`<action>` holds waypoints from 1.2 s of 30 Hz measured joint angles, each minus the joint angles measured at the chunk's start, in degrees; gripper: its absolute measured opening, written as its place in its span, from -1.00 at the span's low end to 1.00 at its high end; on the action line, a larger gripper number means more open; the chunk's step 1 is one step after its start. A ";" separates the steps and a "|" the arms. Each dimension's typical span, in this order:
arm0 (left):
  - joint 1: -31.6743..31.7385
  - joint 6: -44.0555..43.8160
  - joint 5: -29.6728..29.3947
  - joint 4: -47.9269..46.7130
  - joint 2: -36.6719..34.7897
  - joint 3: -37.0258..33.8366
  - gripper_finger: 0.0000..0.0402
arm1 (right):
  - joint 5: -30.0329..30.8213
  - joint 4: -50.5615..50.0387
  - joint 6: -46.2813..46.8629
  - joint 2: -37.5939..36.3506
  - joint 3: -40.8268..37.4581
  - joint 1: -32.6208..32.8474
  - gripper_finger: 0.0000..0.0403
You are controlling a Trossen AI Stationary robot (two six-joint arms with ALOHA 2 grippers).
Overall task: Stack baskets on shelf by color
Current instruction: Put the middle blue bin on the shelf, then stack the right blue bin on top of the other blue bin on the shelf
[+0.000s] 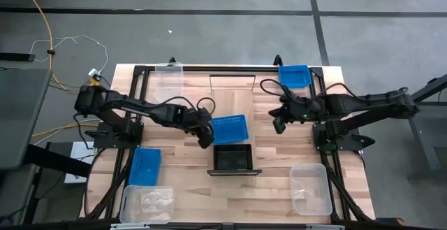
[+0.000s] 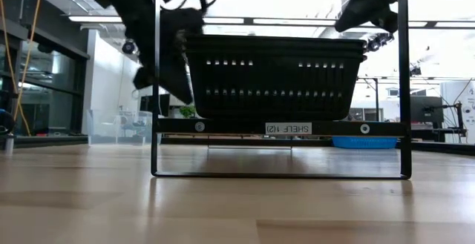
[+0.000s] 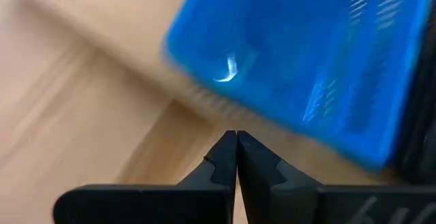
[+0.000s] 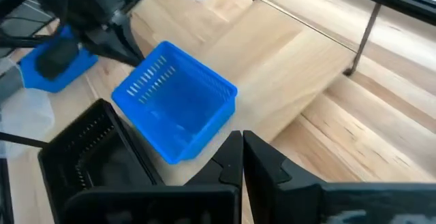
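A bright blue basket [image 1: 230, 127] [image 4: 178, 108] sits on its base on the raised shelf, slightly askew. My left gripper [image 1: 204, 142] [image 3: 236, 135] is shut, low at the basket's left near corner. A black perforated basket [image 1: 232, 157] [image 2: 274, 77] stands on the same shelf [image 2: 237, 127], just nearer than the blue one. My right gripper [image 1: 279, 126] [image 4: 242, 137] is shut and hangs above the table to the right of the blue basket, touching nothing. The shelf's far end stands at the far edge. My left gripper's shut fingertips stand right at the blue basket's outer wall [image 3: 204, 94], coming in low from the table's left. I cannot tell whether they touch it. The basket rests flat on the shelf.
More baskets stand around: blue ones near left [image 1: 145, 166] and far right [image 1: 294, 75], clear ones near left [image 1: 148, 203], near right [image 1: 311, 188] and far left [image 1: 168, 76]. Dark frame rails run along both table sides. Bare wood lies between the blue basket and the shelf's far end.
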 joint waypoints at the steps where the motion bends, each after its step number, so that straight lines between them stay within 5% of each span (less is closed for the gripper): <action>1: 0.18 -0.02 0.13 0.33 0.38 -0.03 -1.00 | 0.01 -0.03 0.02 -0.21 0.00 0.00 -1.00; 16: 2.38 6.10 -3.10 4.59 0.86 -0.09 -1.00 | 0.41 -0.62 -0.01 -0.11 0.00 0.02 -1.00; 29: 2.89 6.21 -0.14 5.94 0.77 -0.09 -1.00 | 0.32 -0.62 0.21 -0.09 0.00 0.02 -1.00; 36: 4.61 5.88 -0.15 2.83 -7.45 -0.09 -1.00 | 4.98 -0.64 2.35 -0.09 0.00 -4.59 -1.00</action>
